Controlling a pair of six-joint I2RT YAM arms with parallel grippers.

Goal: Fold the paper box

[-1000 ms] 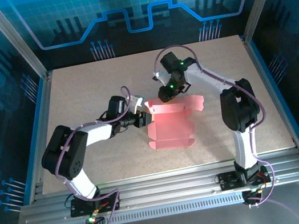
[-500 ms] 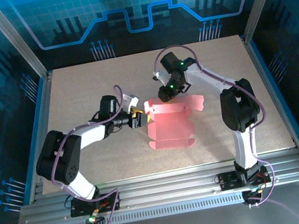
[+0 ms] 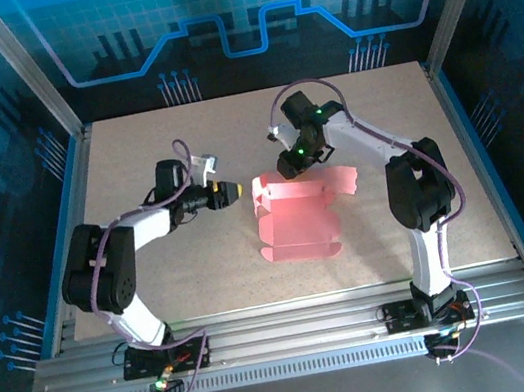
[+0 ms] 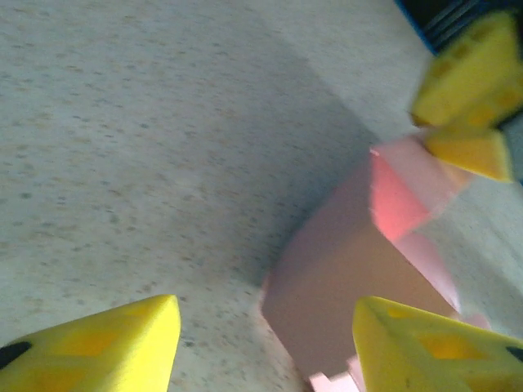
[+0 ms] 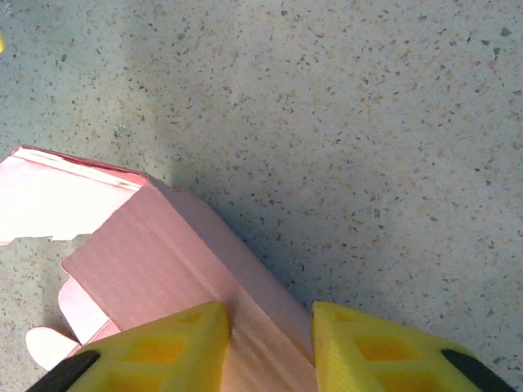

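Left gripper (image 3: pixel 228 193) from above: spread wide and empty, with the paper box (image 3: pixel 295 212) just ahead of its tips, half raised on the table (image 3: pixel 133 158); right gripper (image 3: pixel 289 167) part open around the box's far wall. From the left wrist: upright pink panel straight ahead between the yellow fingers (image 4: pixel 122 343), untouched. From the right wrist: thin card between the parted pads (image 5: pixel 163 343). Judged best: hold the right gripper steady, approach low and square, press the panel along its crease, avoid crumpling.

Left black-and-white jointed arm (image 3: pixel 150 224) and its matching right arm (image 3: pixel 371 141) are both sporting loopy purple cables (image 3: pixel 298 85), tiny green lights (image 3: pixel 301 153) and chunky yellow wedge-shaped fingertips (image 5: pixel 155 351).
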